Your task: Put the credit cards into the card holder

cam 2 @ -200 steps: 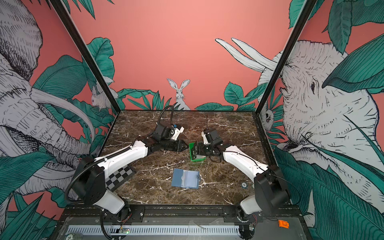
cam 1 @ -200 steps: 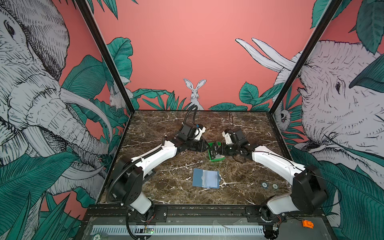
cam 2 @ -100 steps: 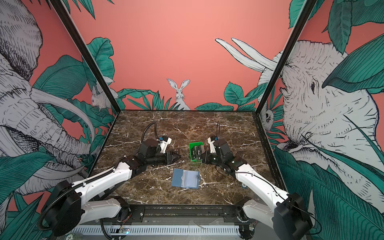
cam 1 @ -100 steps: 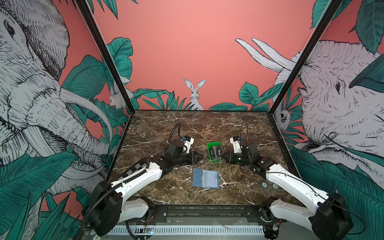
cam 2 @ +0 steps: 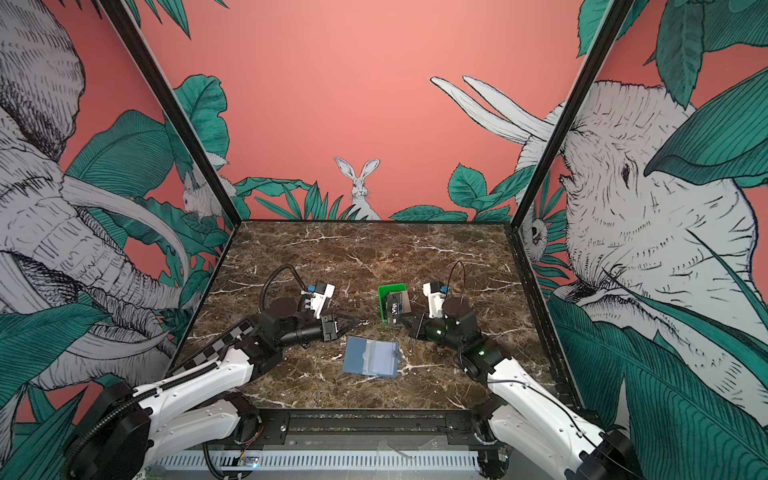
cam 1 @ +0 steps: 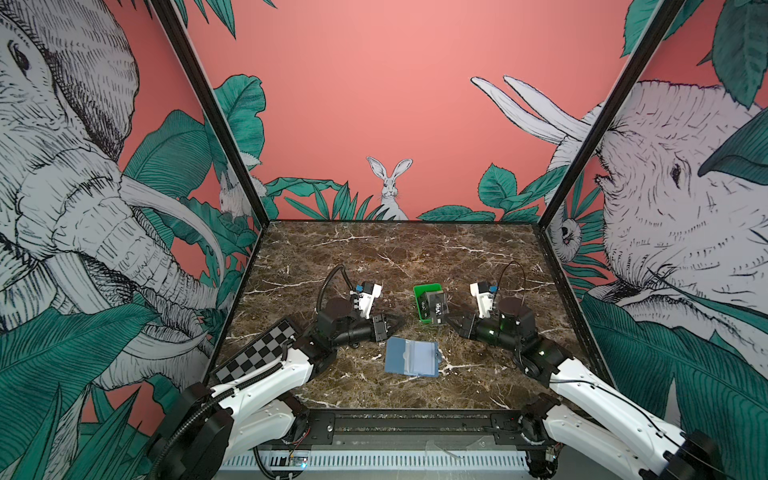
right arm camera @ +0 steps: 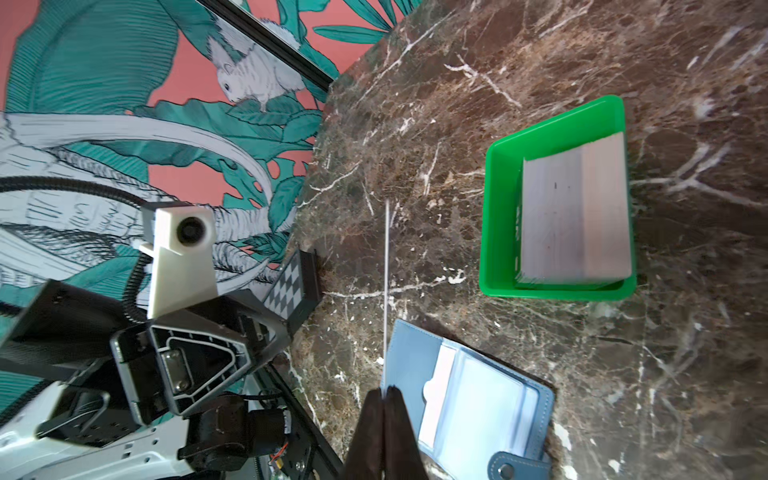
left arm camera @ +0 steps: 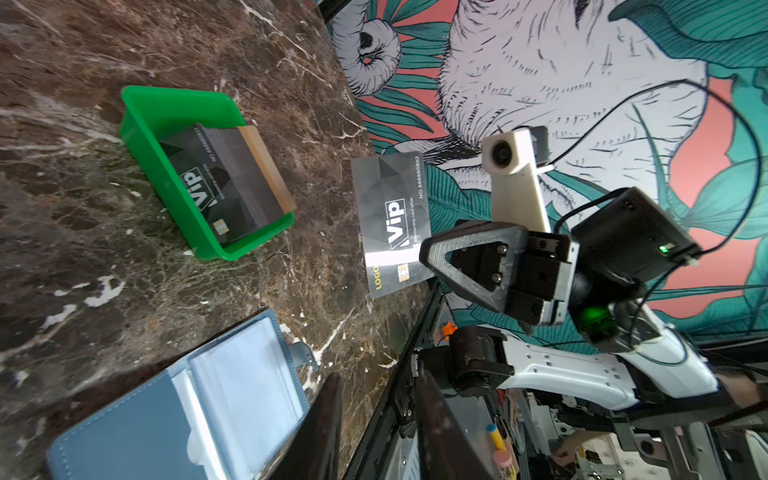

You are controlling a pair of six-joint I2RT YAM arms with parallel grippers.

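- Pinching a black VIP card (left arm camera: 392,216) near its chip corner, the right fingers (left arm camera: 432,253) are closed flat on it. The right wrist view shows the card only as a thin edge-on line.
- A second ago these fingers were down at the green tray (cam 1: 426,287). Now the card hangs clear of it, at about its 4 o'clock edge in both top views (so the pick looks done, the insertion not begun).
- The left fingers (left arm camera: 322,428) stand a little apart with nothing between them. They have drawn back from the tray to about 11 o'clock of the card holder (cam 1: 411,357).
- The holder lies open on the worktop (cam 1: 374,257), clear pockets up, at 7 o'clock from the held card.
- More cards (left arm camera: 224,187) remain stacked in the tray, at 12 o'clock of the holder.
- Nothing lies between card and holder. Likelier trouble is the flat pocket mouth, and the snap tab (right arm camera: 505,469) at the holder's 3 o'clock edge.
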